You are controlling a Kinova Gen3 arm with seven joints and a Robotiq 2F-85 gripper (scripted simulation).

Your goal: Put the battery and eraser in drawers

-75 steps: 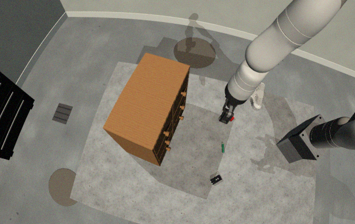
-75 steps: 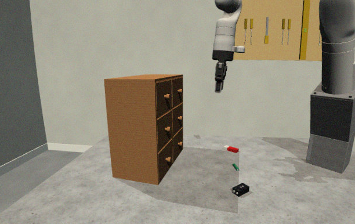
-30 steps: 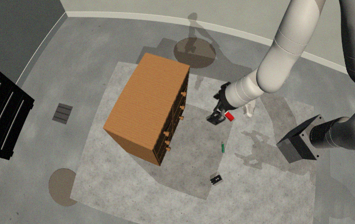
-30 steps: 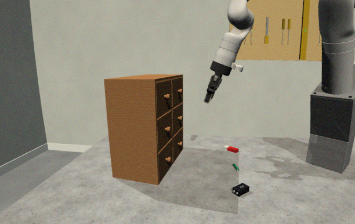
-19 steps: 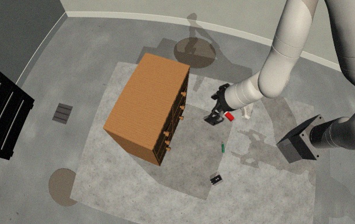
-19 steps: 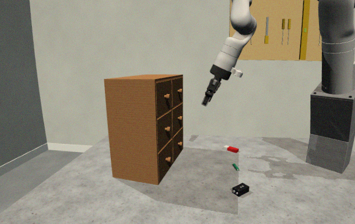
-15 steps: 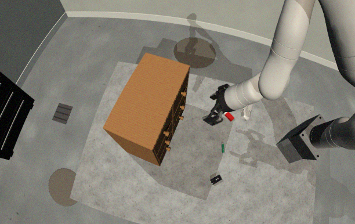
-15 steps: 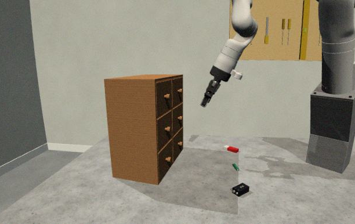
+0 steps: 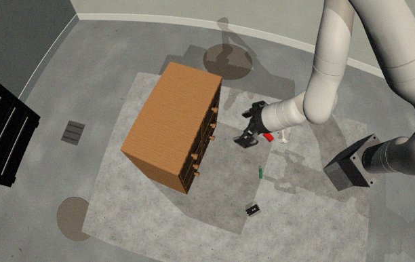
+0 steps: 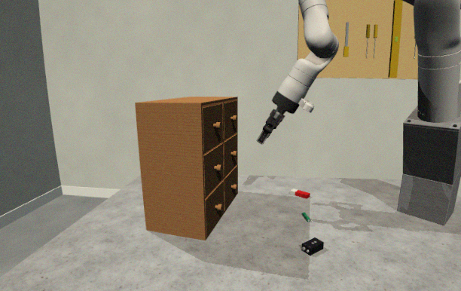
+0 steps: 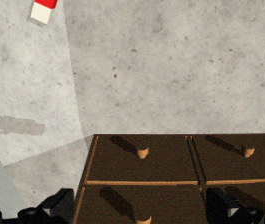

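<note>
The wooden chest (image 9: 175, 115) (image 10: 172, 166) stands upright with its drawers pushed in, including the left top drawer (image 10: 210, 141) and right middle drawer (image 10: 228, 161) (image 11: 168, 200). The black nine-volt battery (image 9: 253, 210) (image 10: 312, 246) lies on the table out from the chest's left end. The red and white eraser (image 9: 268, 137) (image 10: 302, 194) (image 11: 42, 13) lies out from its right end; the wrist view cuts it off. My gripper (image 9: 243, 127) (image 10: 261, 139) (image 11: 139, 203) is open and empty, in the air in front of the chest's right column and pointing obliquely down towards it.
A small green cylinder (image 9: 260, 172) (image 10: 306, 217) lies on the table between the eraser and the nine-volt battery. Knobs stick out from the drawer fronts, such as the right middle knob (image 10: 233, 153) (image 11: 143, 220). My arm's base (image 9: 351, 166) (image 10: 428, 170) stands opposite the drawer fronts.
</note>
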